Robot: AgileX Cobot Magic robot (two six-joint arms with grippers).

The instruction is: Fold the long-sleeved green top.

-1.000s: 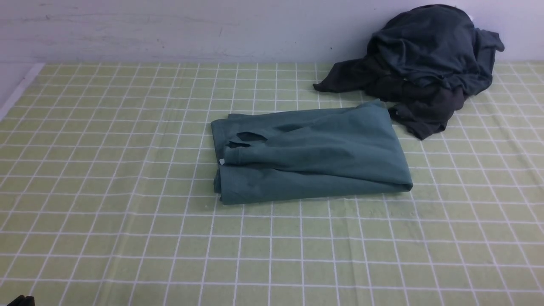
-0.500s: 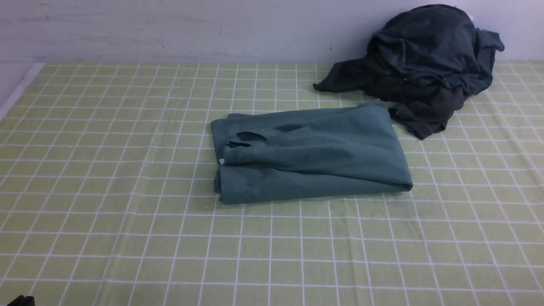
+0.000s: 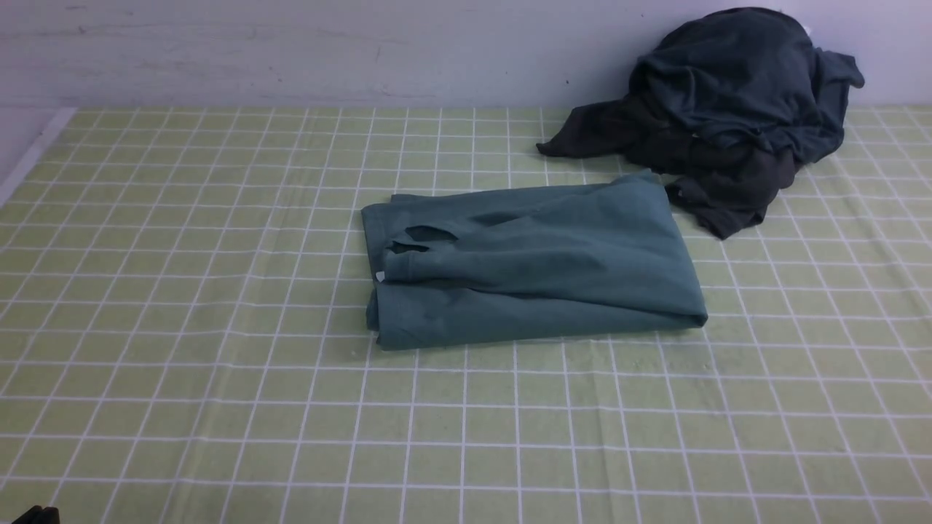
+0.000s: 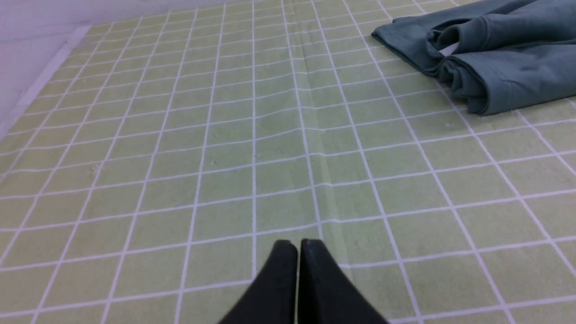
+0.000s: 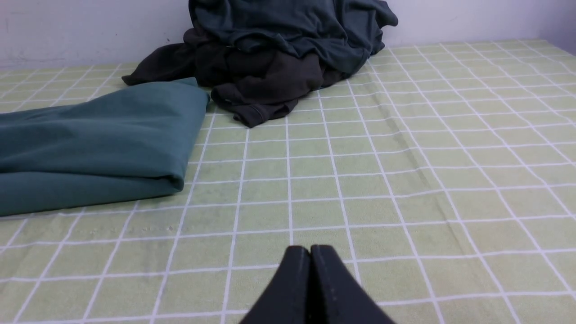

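Soft, matt cotton-like cloth on the green long-sleeved top (image 3: 531,266), with thick rolled folds. Darker, crumpled matt cloth in the clothes heap (image 3: 721,102). Thin, flat checked cloth over the bench (image 3: 218,407), a bit creased. Smooth, matt black fingers (image 4: 288,279), like hard plastic.

The left gripper (image 4: 298,245) and right gripper (image 5: 310,251) both point forward, each with its black fingers pressed together, holding nothing.
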